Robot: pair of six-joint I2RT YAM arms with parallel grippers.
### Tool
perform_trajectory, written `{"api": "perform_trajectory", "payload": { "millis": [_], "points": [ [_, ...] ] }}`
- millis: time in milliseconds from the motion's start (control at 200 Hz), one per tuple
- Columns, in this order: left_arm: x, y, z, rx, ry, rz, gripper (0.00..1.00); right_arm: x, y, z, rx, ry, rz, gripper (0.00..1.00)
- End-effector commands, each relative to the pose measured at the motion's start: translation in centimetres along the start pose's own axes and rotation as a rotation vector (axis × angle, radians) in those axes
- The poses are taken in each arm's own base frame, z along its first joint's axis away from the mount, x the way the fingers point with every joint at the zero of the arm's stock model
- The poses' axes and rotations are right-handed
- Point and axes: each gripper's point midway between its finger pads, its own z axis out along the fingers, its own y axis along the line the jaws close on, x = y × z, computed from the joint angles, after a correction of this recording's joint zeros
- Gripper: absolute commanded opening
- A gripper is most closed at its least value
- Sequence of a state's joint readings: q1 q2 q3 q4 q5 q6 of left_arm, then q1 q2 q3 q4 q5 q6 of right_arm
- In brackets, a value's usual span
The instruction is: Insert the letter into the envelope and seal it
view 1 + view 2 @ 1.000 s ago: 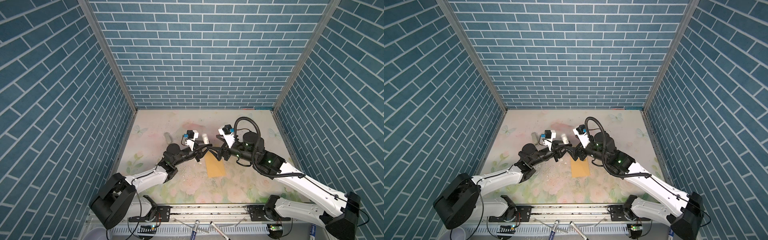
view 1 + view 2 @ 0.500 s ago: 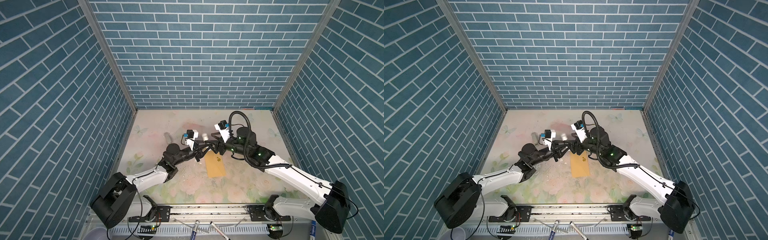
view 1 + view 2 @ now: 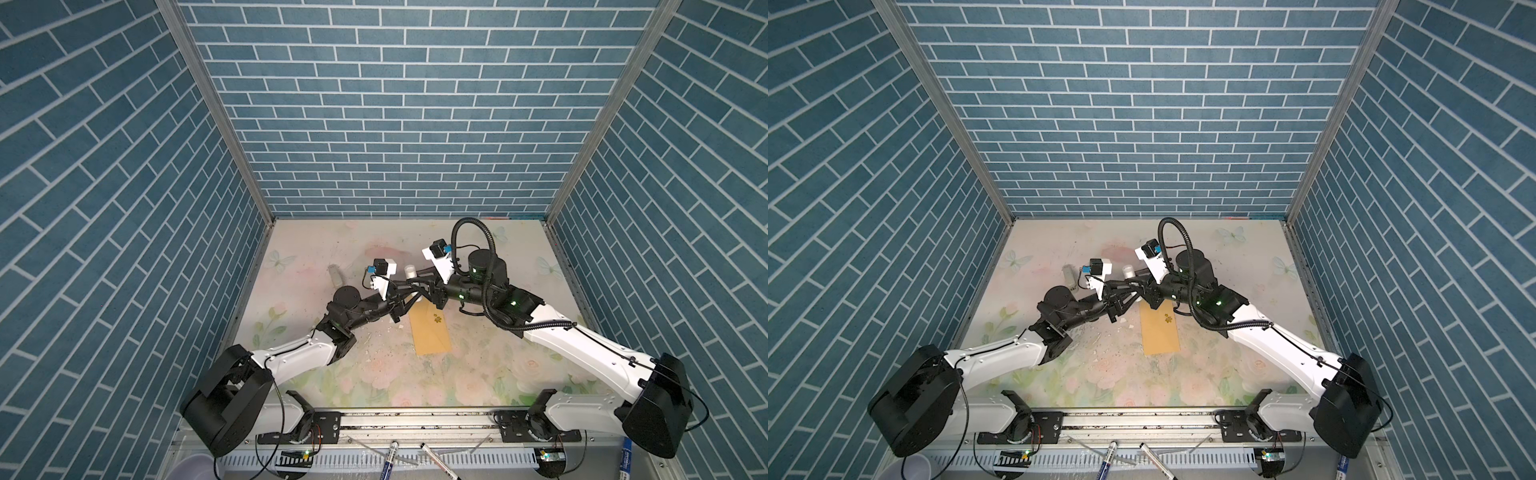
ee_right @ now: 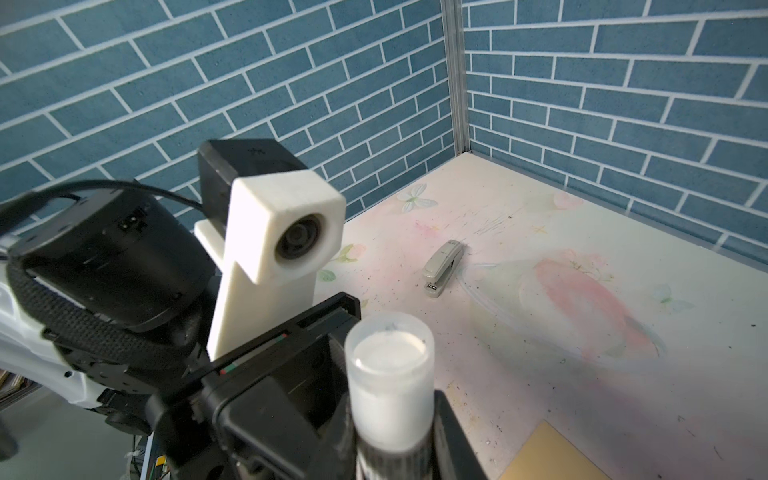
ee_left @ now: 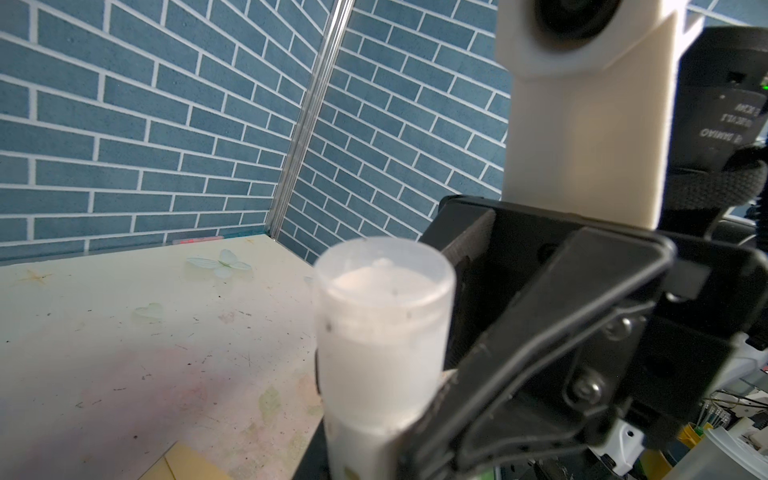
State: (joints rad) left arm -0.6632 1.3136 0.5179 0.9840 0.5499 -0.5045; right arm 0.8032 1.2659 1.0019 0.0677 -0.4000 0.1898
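The mustard-yellow envelope (image 3: pixel 430 332) (image 3: pixel 1160 332) lies flat mid-table with a gold sticker (image 3: pixel 437 318) on it; a corner shows in the wrist views (image 5: pixel 183 465) (image 4: pixel 552 457). The letter is out of view. Just behind the envelope's far end both grippers meet on a white glue stick (image 3: pixel 410 272) (image 3: pixel 1128 272) with a translucent cap. My left gripper (image 3: pixel 405 293) (image 5: pixel 365 453) is shut on the stick's (image 5: pixel 382 332) lower body. My right gripper (image 3: pixel 417 284) (image 4: pixel 392 440) has its black fingers closed on either side of the stick (image 4: pixel 390 374) just under the cap.
A grey stapler (image 3: pixel 334 274) (image 4: pixel 442 268) lies on the table to the left of the grippers. Brick-patterned walls close in three sides. Markers (image 3: pixel 388 457) lie on the front rail, and a pale cup (image 3: pixel 191 469) stands at the front left.
My right gripper has moved left to the left gripper and closed on the glue stick. The left arm and the envelope have stayed put.
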Motion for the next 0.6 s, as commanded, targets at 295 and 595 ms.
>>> {"api": "perform_trajectory", "payload": {
  "millis": [295,595],
  "points": [
    [-1.4,0.1,-0.3,-0.053,-0.014,0.104,0.33,-2.2,-4.2,-1.5,0.221,-0.051,0.060,0.00],
    [-1.3,2.3,-3.2,-0.267,0.076,0.233,0.67,-0.1,-15.2,-6.2,0.653,0.079,0.162,0.00]
  ]
}}
